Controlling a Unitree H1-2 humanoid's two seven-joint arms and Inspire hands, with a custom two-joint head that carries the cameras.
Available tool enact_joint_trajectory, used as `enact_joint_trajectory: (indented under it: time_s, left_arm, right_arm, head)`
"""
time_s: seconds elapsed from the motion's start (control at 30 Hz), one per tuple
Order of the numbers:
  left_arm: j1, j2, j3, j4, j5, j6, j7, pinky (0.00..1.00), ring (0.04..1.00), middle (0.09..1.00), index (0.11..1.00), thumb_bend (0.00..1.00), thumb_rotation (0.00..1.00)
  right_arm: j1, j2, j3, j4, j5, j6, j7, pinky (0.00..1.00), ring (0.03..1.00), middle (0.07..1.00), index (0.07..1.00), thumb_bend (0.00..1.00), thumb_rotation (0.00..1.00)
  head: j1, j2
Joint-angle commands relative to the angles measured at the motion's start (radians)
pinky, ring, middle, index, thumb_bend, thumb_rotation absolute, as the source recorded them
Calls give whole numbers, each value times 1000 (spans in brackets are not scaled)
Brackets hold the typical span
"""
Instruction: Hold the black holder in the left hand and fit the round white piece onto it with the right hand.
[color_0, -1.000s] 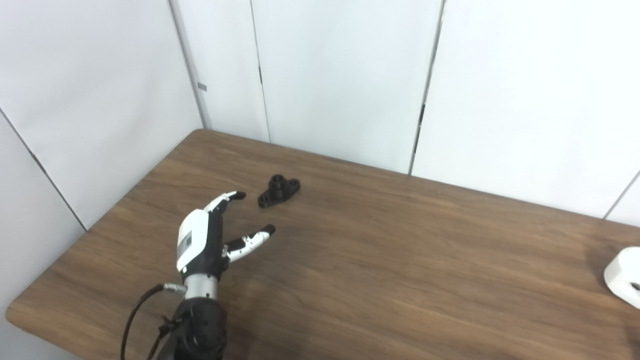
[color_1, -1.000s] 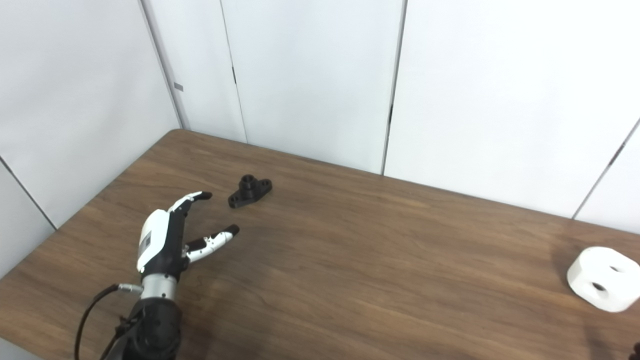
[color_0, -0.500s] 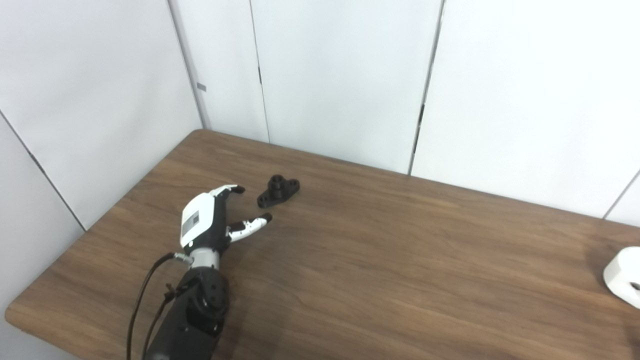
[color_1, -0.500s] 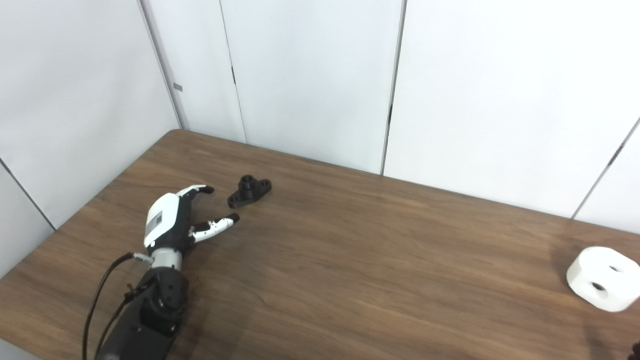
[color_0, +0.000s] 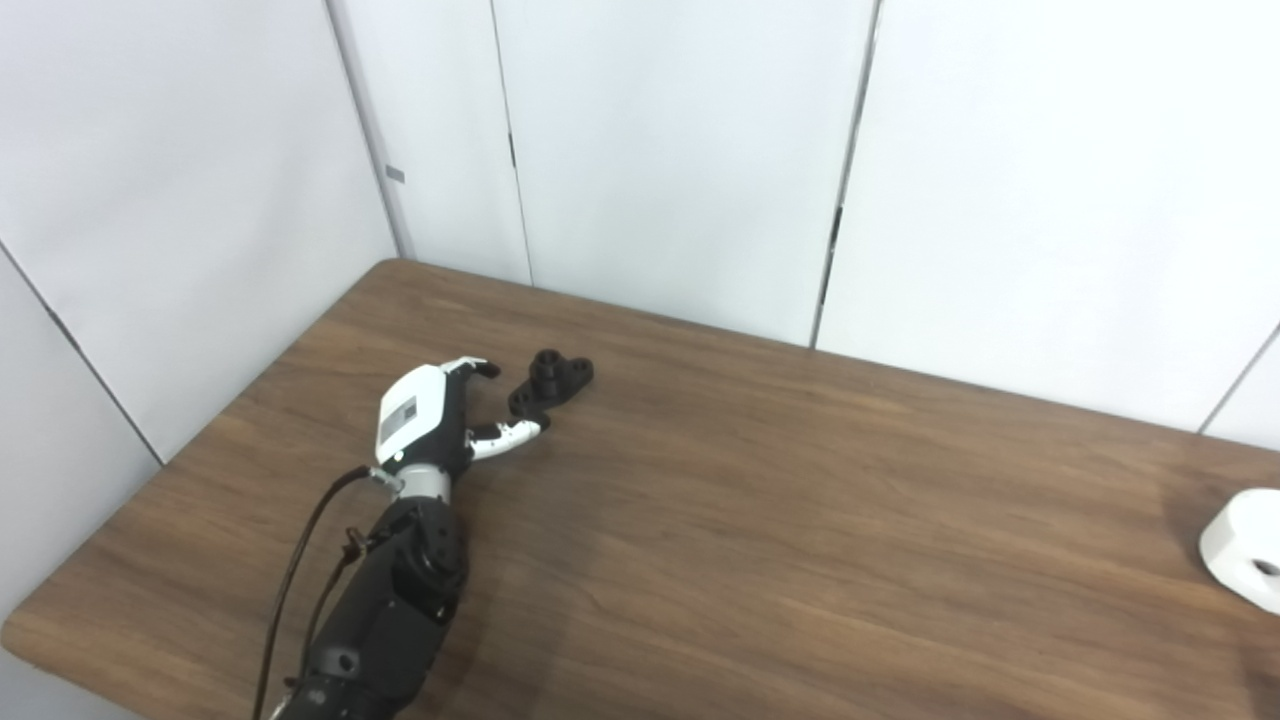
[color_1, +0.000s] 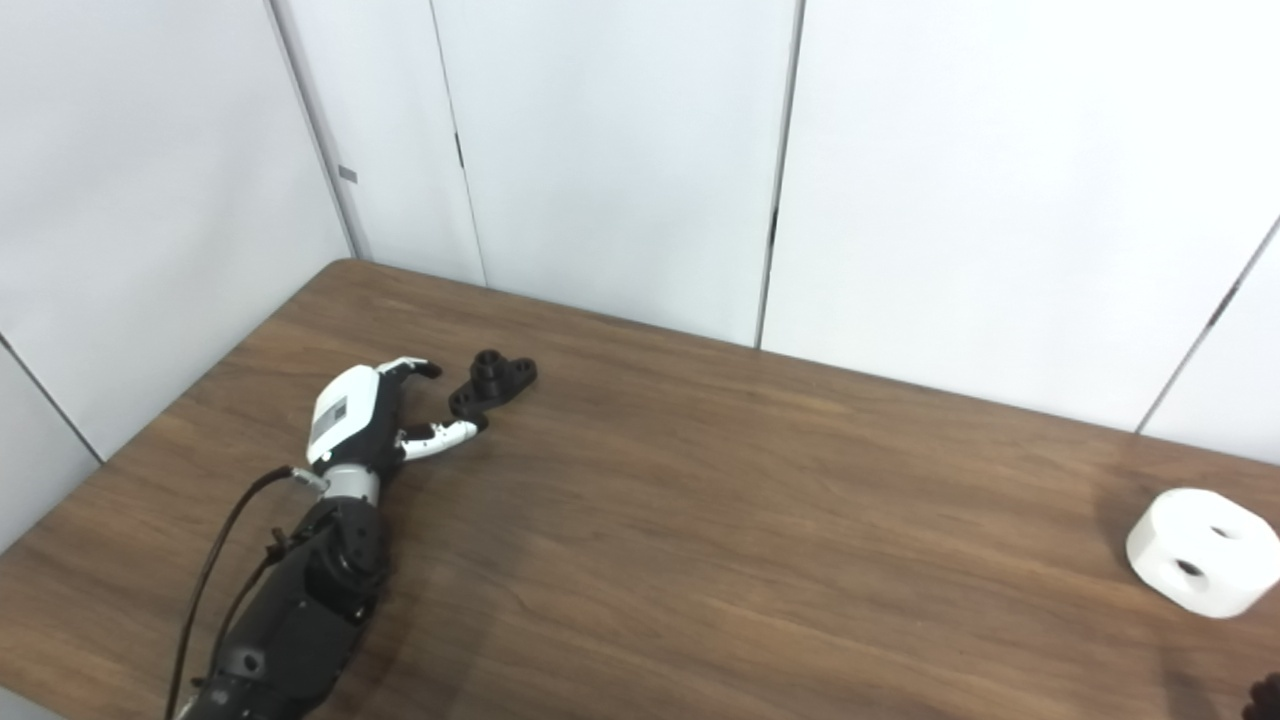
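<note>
The black holder (color_0: 551, 381) lies flat on the wooden counter (color_0: 760, 500), toward its far left part, a short raised collar at its middle and a flat lug with a hole at each end; it lies slantwise, one lug nearer the wall and the other nearer the robot; just beside it, on the robot's side, is the left hand (color_0: 430, 424), white on the back and black beneath, reaching in from the lower left on a black arm (color_0: 385, 600) with a cable looping beside the wrist; the hand is spread open with nothing in it, the fingers (color_0: 478, 366) curving past the left of the holder and the thumb (color_0: 510, 432) pointing at its near lug; the thumb tip looks right up against that lug, though whether it touches I cannot tell; the round white piece (color_1: 1204, 552) rests on the counter well apart from all this, at the far right edge, a thick disc with small dark holes in its top face and cut off by the frame in the left eye view; the right hand is out of sight but for a dark bit at the lower right corner of the right eye view; white wall panels (color_0: 660, 150) stand behind the counter.
</note>
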Motion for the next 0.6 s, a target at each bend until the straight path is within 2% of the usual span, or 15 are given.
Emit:
enact_joint_trajectory:
  time_s: [0.0, 0.27, 0.57]
  left_arm:
    - [-66, 32, -3, 9, -2, -2, 5, 921, 898, 860, 737, 884, 349]
    - [-114, 53, -50, 94, 0, 10, -15, 916, 908, 871, 736, 865, 362]
    - [-130, 61, -86, 163, -2, -26, 20, 897, 889, 840, 683, 859, 353]
  right_arm:
    - [50, 57, 32, 46, 14, -4, -12, 1000, 1000, 996, 1000, 600, 1000]
    - [55, 57, 29, 39, 7, 3, -18, 1000, 1000, 988, 991, 605, 1000]
    - [58, 56, 27, 42, 12, -2, -15, 1000, 1000, 989, 997, 610, 1000]
  head:
    - [-1, 0]
    - [-1, 4]
    - [-4, 7]
